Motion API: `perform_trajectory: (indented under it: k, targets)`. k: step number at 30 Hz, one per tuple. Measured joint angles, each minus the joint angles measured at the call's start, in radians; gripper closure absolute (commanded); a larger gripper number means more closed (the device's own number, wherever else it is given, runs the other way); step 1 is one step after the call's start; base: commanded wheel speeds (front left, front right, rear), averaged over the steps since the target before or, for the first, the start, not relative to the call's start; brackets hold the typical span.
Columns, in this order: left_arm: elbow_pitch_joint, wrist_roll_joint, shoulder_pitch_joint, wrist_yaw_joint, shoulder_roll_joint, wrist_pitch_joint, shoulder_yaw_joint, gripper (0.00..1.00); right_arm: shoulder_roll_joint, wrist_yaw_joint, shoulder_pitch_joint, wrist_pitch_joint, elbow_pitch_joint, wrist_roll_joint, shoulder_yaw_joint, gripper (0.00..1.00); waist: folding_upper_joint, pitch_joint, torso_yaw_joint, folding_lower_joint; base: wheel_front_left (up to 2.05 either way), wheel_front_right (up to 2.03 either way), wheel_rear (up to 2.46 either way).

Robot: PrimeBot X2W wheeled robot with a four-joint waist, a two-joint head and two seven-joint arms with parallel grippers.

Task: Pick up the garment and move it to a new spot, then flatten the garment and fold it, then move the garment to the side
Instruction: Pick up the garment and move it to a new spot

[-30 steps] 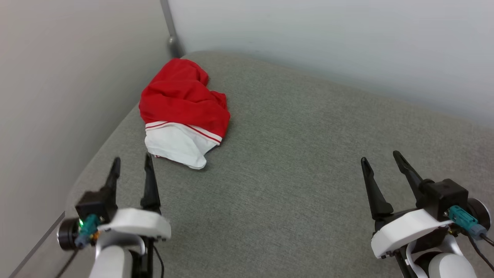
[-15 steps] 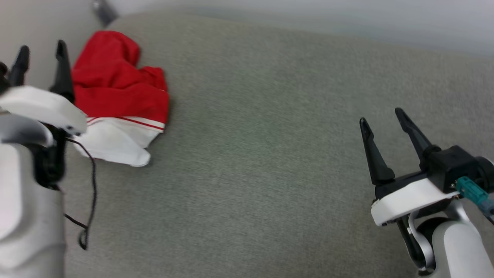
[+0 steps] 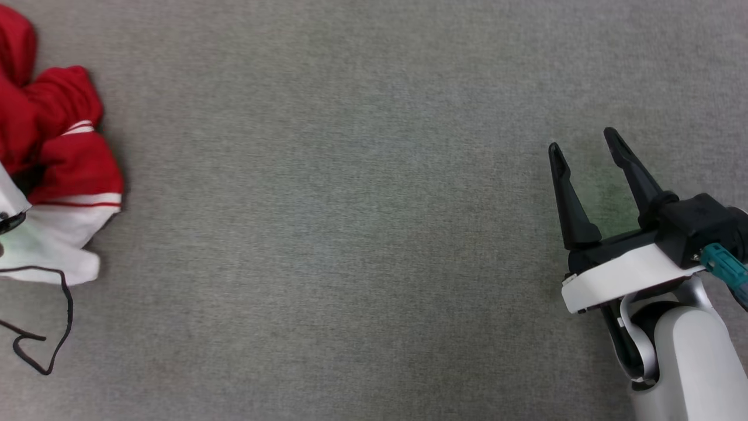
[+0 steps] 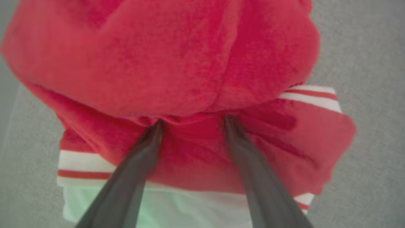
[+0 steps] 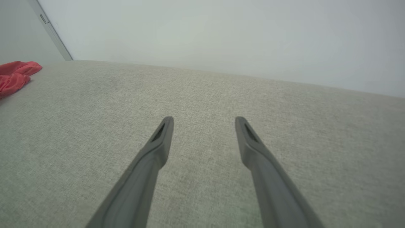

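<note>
The garment (image 3: pixel 52 146) is a crumpled heap of red cloth with white parts and red-white striped trim, cut off by the head view's left edge. It looms large in the left wrist view, garment (image 4: pixel 164 57). My left gripper (image 4: pixel 193 122) is open, its two fingertips pressed under a fold of the red cloth with fabric lying between them. My right gripper (image 3: pixel 583 141) is open and holds nothing, far to the right of the heap. Seen from the right wrist, the right gripper (image 5: pixel 204 122) hovers over bare grey surface, with the garment (image 5: pixel 15 74) small at the far left.
The grey fabric surface (image 3: pixel 350 234) spreads wide between the heap and my right gripper. A pale wall (image 5: pixel 221 31) borders its far side, with a metal strip (image 5: pixel 50 31) in the corner. A thin black cable (image 3: pixel 55 327) hangs from my left arm below the heap.
The head camera has tilted down and turned, shifting the whole picture. My left arm has reached forward to the garment and its fingertips now touch the cloth. The right gripper stays open.
</note>
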Motion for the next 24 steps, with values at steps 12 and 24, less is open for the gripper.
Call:
perform_trajectory:
  k: [12, 24]
  targets:
    - [-0.029, -0.061, 0.040, 0.066, 0.002, 0.091, 0.055, 1.00, -0.009, 0.000, -0.018, 0.000, -0.003, 0.006, -0.012, 0.00, 0.0000, 0.058, -0.045, -0.0001, 0.00, 0.00, 0.00]
    - [-0.068, 0.101, -0.001, 0.072, 0.020, -0.270, -0.012, 1.00, 0.001, 0.000, 0.007, -0.003, 0.011, 0.005, -0.025, 0.00, 0.0000, -0.059, -0.021, -0.0001, 0.00, 0.00, 0.00]
